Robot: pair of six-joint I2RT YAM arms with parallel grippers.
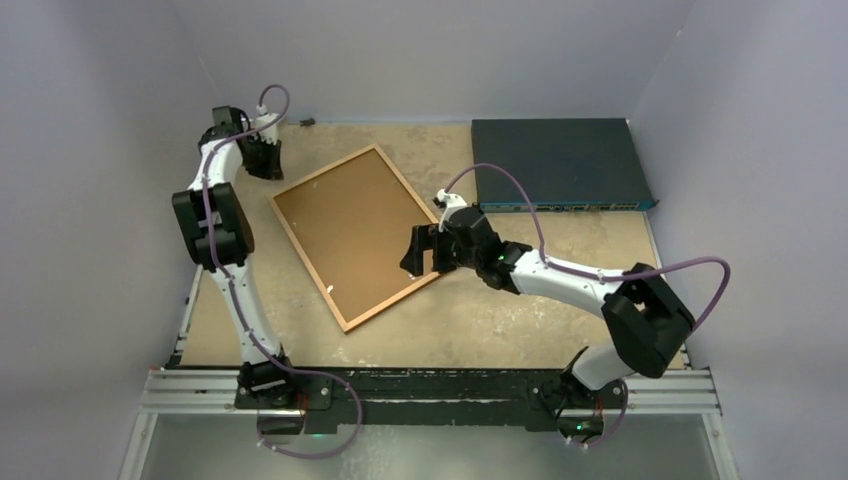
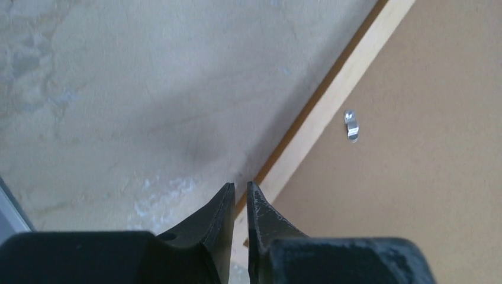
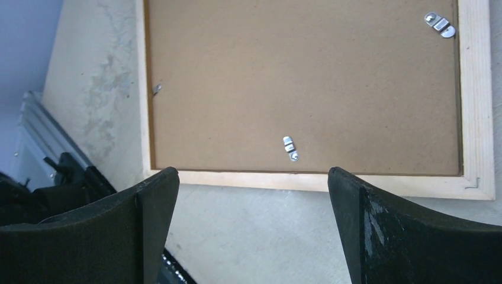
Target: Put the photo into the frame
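The frame (image 1: 325,172) lies face down and askew on the table, a brown backing board (image 1: 350,235) filling it. The photo is hidden. My left gripper (image 1: 265,160) hovers at the frame's far-left corner. In the left wrist view its jaws (image 2: 240,186) stand a narrow slit apart with nothing between them, over the pale wooden rail (image 2: 331,100). My right gripper (image 1: 420,252) hangs by the frame's right side. In the right wrist view it (image 3: 253,174) is wide open and empty, above bare table just outside the rail (image 3: 308,181).
A dark blue flat box (image 1: 560,163) sits at the back right. Small metal clips (image 3: 290,148) (image 3: 440,24) (image 2: 351,125) lie on the backing board near its edges. Grey walls close in the table. A black mounting rail (image 1: 430,390) runs along the near edge.
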